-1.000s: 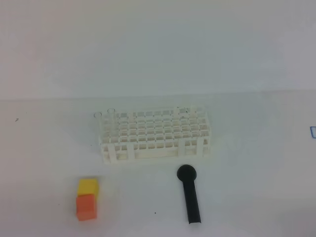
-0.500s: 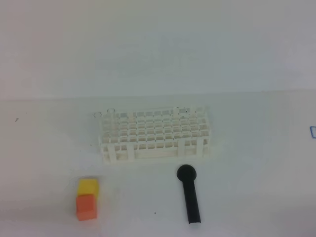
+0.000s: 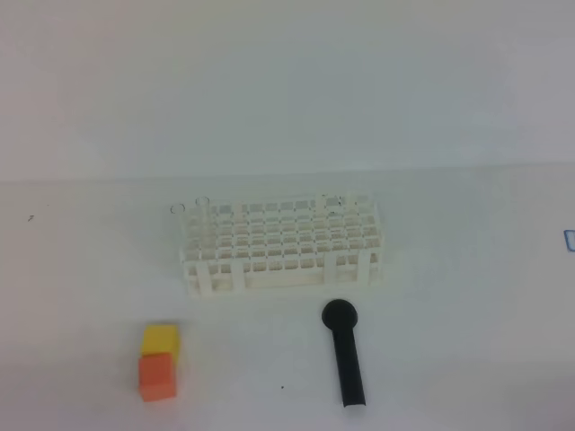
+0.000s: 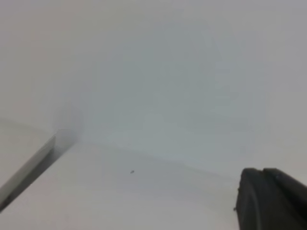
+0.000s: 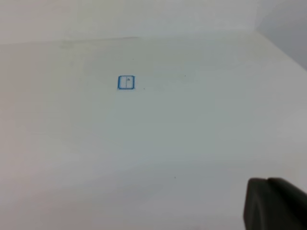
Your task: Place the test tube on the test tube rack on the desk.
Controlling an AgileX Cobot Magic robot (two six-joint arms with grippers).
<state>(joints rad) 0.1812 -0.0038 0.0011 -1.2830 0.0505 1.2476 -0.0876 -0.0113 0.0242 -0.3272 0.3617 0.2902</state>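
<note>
A white test tube rack (image 3: 280, 248) sits near the middle of a plain white desk (image 3: 467, 341), its long side running left to right across the overhead view. It is a box-shaped grid of many small square holes. At its back left corner two faint round rims show, which look like the open tops of clear tubes; the nearer one is probably the test tube (image 3: 178, 211) of the task, standing upright at the rack's edge (it is so transparent that whether it sits in a hole or just beside the rack cannot be told). A third faint rim may stand near the back right, but it is too dim to be sure. The remaining holes appear empty.

In front of the rack, a little right of center, a black round-headed stick (image 3: 346, 354) lies flat with its head toward the rack. At front left a yellow block (image 3: 161, 338) touches an orange block (image 3: 156, 375).

Neither arm appears in the overhead view. The left wrist view shows only a dark corner of the left gripper (image 4: 271, 199) over bare desk, so its jaw position cannot be told. The right gripper (image 5: 274, 203) is closed and holds nothing visible; a small blue square mark (image 5: 126, 82) lies ahead of it.

Judging by position, the tube lies leftward, so the left arm is likely nearer.
</note>
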